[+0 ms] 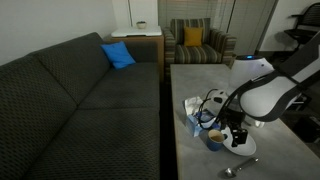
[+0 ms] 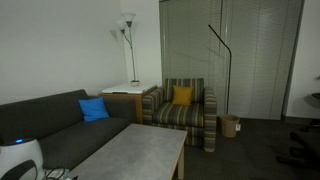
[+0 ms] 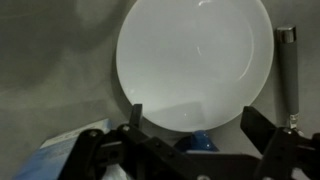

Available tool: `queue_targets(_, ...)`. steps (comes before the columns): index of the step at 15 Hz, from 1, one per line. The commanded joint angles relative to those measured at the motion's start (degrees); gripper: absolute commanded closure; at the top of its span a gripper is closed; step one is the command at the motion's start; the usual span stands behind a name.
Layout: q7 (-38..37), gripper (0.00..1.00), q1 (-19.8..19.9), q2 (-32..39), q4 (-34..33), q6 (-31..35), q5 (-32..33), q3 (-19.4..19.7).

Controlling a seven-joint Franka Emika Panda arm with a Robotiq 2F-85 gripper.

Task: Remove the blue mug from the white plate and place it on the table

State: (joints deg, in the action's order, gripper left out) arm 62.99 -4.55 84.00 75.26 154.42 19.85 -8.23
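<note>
In the wrist view the white plate (image 3: 195, 60) lies empty on the grey table (image 3: 50, 70) and fills about a third of the picture. My gripper (image 3: 195, 112) is open, its two fingers spread wide over the plate's near rim with nothing between them. A small part of the blue mug (image 3: 195, 143) shows beyond the plate's edge, close to the gripper's base. In an exterior view the blue mug (image 1: 215, 137) stands on the table (image 1: 195, 80) beside the gripper (image 1: 236, 136), with the plate (image 1: 246, 146) under the gripper.
A spoon (image 3: 287, 70) lies beside the plate, also seen in an exterior view (image 1: 240, 166). A white and blue box (image 1: 193, 112) stands next to the mug, with its corner in the wrist view (image 3: 65, 150). A dark sofa (image 1: 80, 90) runs along the table. A striped armchair (image 2: 185, 110) stands at its far end.
</note>
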Motion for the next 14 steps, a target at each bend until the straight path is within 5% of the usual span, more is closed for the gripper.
queue_targets(1,0.48,0.00,0.95,-2.90,2.73,-1.36,0.04,-0.09)
queue_targets(14,-4.51,0.00,-1.17,-13.05,14.77,-0.92,2.02,2.29)
